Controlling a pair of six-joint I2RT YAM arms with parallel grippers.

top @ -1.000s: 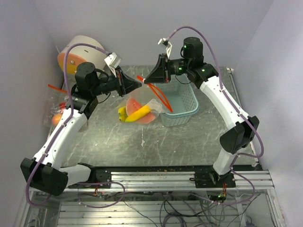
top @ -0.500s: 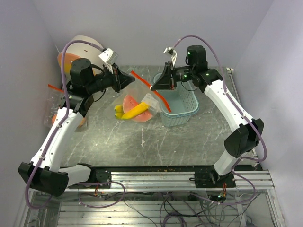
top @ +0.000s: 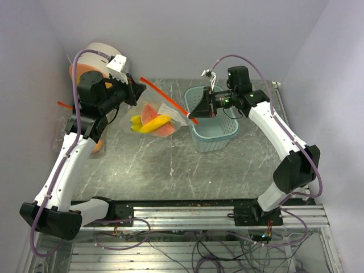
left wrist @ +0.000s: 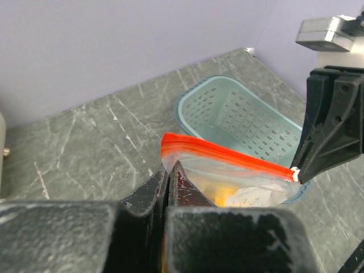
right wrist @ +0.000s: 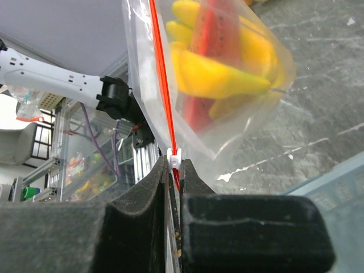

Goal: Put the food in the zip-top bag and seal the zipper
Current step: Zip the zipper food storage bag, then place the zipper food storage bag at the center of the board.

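One table (top: 170, 165): grey marbled slab on which the basket stands.
Basket (top: 215, 140): pale blue, latticed, at the bag's right end, with the right gripper above its left rim.
Zip-top bag (top: 170, 111): clear, slung between both grippers.
Contents: yellow banana (top: 153, 125) and watermelon slice (top: 149, 112), both inside the bag at its sagging bottom.
Left gripper (left wrist: 169, 170): fingers pressed together on the bag's left top corner.
Right gripper (right wrist: 173, 170): fingers clamped on the zipper's right end.
Zipper (left wrist: 222, 156): red strip, stretched straight between the grippers.
Slider (right wrist: 174, 158): white, touching the right fingertips.
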